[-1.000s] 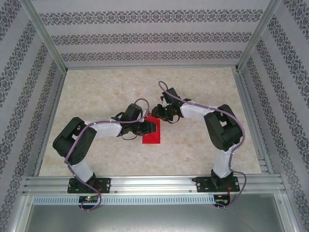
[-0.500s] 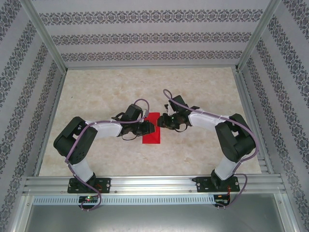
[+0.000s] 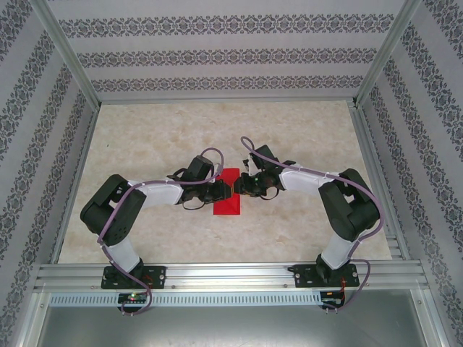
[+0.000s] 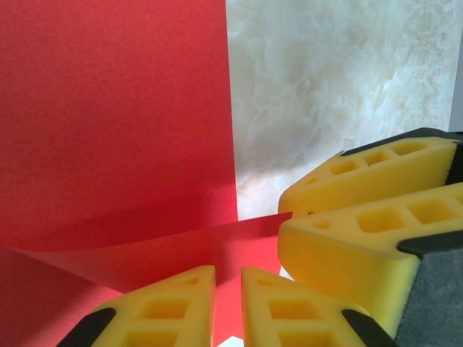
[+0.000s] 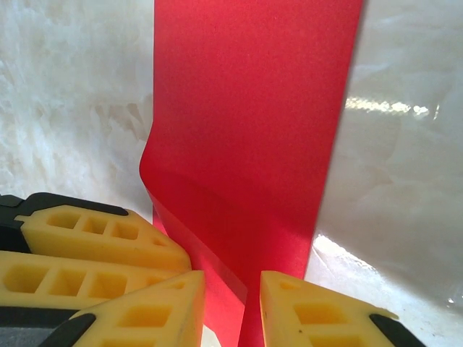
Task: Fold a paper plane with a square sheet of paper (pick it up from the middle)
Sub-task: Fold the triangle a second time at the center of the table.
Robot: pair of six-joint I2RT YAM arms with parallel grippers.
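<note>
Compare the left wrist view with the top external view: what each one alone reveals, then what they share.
Left wrist: the thin bright red paper sheet curled up at its near edge, before the yellow-tipped left gripper. Top external: left arm and right arm bent inward, patterned walls. Shared: the sheet, the marble table, left gripper, right gripper.

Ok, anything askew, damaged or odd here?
Nothing torn or spilled. The paper is a folded strip; one edge bows up off the table where the left gripper and right gripper straddle it, likely mid-fold, not damage.
</note>
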